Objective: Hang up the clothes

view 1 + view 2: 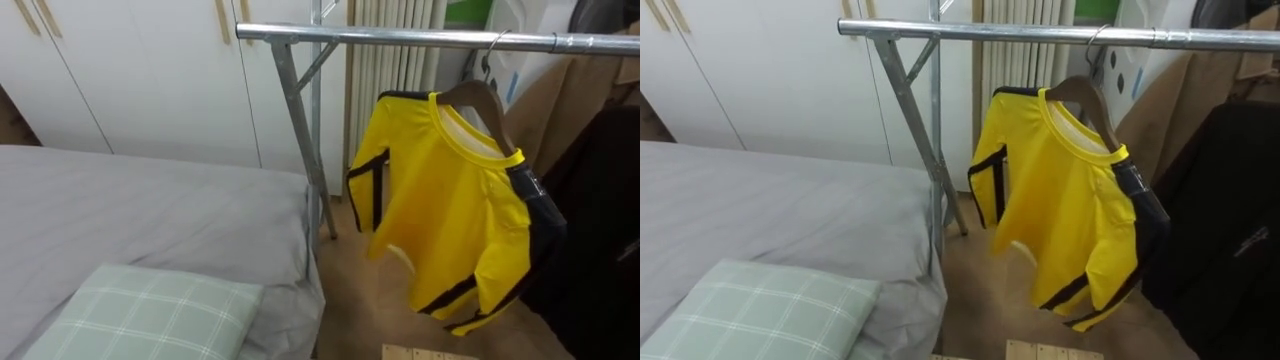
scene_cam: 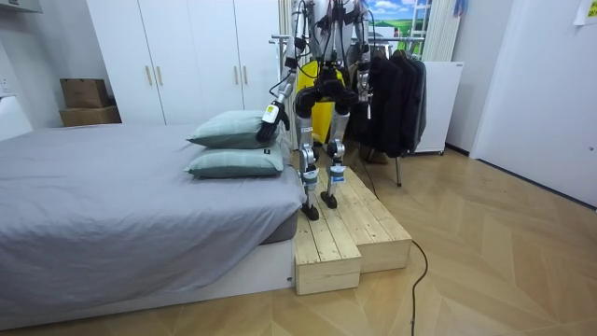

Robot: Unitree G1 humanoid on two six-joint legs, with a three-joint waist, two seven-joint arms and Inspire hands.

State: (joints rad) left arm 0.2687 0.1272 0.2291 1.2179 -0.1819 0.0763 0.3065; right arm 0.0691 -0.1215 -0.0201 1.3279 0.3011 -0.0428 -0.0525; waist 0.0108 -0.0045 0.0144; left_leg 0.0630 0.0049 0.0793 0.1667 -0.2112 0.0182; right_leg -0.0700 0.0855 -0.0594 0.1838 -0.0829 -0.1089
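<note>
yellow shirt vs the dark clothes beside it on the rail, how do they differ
The yellow shirt is bright yellow with black trim; the dark clothes are dark all over. The yellow shirt hangs askew on a slanted wooden hanger; the dark clothes hang straight down. The dark clothes reach lower than the yellow shirt. Both hang from the metal rail.

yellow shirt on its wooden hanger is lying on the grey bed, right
Not quite. The yellow shirt on its wooden hanger hangs from the metal rail, beside the grey bed rather than lying on it. The left eye view shows this.
</note>
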